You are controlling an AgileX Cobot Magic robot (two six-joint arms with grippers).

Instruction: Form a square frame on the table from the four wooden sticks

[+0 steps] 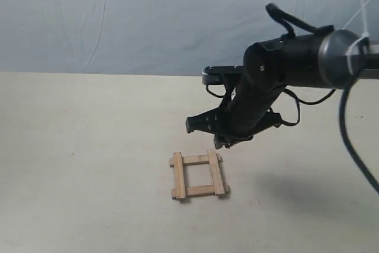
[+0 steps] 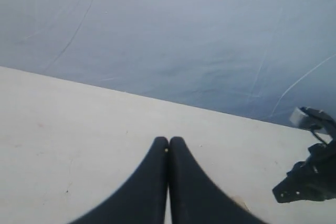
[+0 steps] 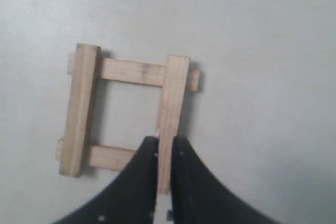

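Observation:
The four wooden sticks lie as a small square frame on the pale table. Two long slats rest across two cross slats, ends sticking out at the corners. My right gripper hovers just above the frame's far right corner, over the right slat. In the right wrist view its fingers stand a narrow gap apart, with that slat showing through the gap below. My left gripper is shut on nothing, over bare table, and does not show in the exterior view.
A blue-grey cloth backdrop hangs behind the table's far edge. The right arm's black body and cables reach in from the right. Part of that arm also shows in the left wrist view.

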